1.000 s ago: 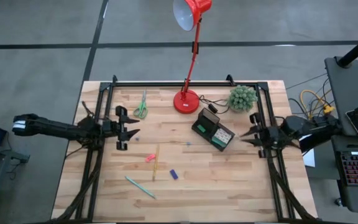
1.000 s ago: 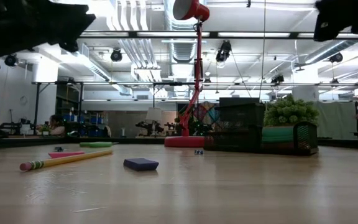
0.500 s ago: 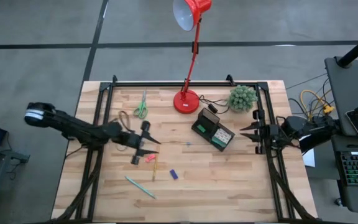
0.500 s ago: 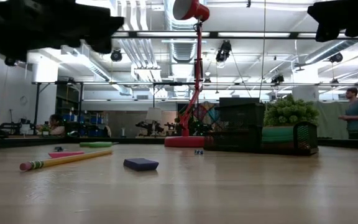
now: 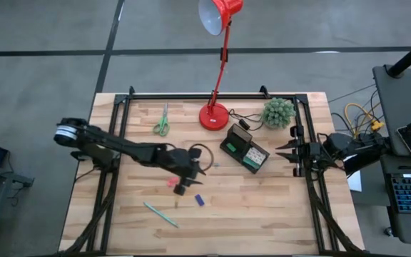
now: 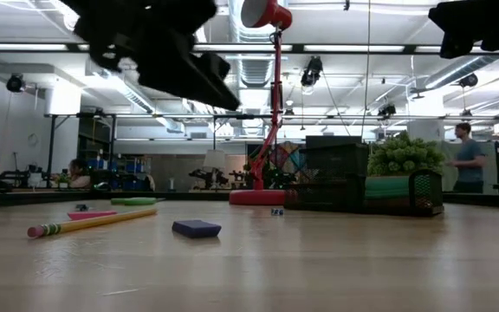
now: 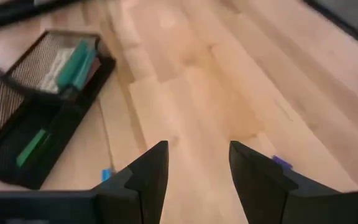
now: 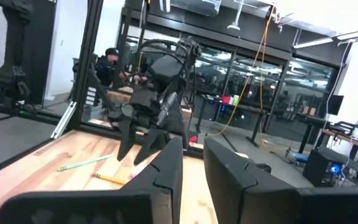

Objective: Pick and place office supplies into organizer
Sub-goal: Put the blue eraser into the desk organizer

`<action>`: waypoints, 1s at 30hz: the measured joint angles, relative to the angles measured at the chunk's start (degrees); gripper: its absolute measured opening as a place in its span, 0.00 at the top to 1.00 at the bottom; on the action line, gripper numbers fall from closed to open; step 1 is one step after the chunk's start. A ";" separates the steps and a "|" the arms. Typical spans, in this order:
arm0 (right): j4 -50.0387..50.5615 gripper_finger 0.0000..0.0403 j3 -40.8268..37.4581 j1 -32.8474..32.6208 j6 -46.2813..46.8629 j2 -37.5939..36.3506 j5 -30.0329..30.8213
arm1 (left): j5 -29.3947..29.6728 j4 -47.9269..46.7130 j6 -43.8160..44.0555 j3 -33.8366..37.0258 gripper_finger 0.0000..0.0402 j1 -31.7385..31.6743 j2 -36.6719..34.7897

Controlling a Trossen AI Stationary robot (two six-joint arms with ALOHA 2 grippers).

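Observation:
My left gripper (image 5: pixel 198 170) is open and hovers above the middle of the table, near the black mesh organizer (image 5: pixel 245 150), touching nothing. In its wrist view the fingers (image 7: pixel 197 165) point over bare wood, with the organizer (image 7: pixel 36 106) ahead to one side. A pink pad (image 5: pixel 171 183) lies flat beside the arm. A blue piece (image 5: pixel 199 200), a teal pen (image 5: pixel 160 213) and green-handled scissors (image 5: pixel 162 123) lie on the wood. The low view shows the yellow pencil (image 6: pixel 89 223). My right gripper (image 5: pixel 291 154) waits nearly closed at the right edge.
A red desk lamp (image 5: pixel 214 114) stands on its round base at the far edge, with a green ball-shaped plant (image 5: pixel 278 111) next to it. A black frame rail (image 5: pixel 212 95) borders the table. Bare wood lies toward the near right corner. A person (image 6: pixel 468 156) stands in the room behind.
My left arm has swung from the table's left edge toward the right, across the pink pad and pencil, to the middle near the organizer. Its gripper has come lower in the low view. No supply has moved.

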State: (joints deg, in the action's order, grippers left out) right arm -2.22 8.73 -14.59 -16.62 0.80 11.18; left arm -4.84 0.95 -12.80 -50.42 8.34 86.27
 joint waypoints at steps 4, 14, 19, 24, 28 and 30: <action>0.06 0.86 0.33 0.00 -1.30 0.02 0.02 | 0.85 -10.25 0.81 -8.19 0.61 -0.07 2.86; 0.09 0.86 0.46 0.00 -2.92 0.00 0.02 | 0.84 -19.59 0.24 -14.61 0.55 1.33 7.09; 0.16 0.86 0.57 0.00 -4.89 0.00 0.88 | 5.40 -19.56 -3.95 -14.68 0.38 3.64 10.25; 0.29 0.86 0.57 0.00 -5.06 0.00 0.98 | 5.18 -20.39 -4.54 -16.71 0.30 7.24 13.71; 0.28 0.86 0.59 0.00 -5.03 0.06 1.02 | 5.16 -22.65 -4.58 -18.35 0.30 10.71 16.48; 0.33 0.86 0.59 0.00 -5.05 0.09 1.01 | 5.34 -24.25 -4.66 -18.76 0.30 12.02 17.80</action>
State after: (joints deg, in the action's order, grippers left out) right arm -1.89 9.32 -14.59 -21.67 0.89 12.19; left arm 0.50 -23.30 -17.45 -69.19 20.35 104.06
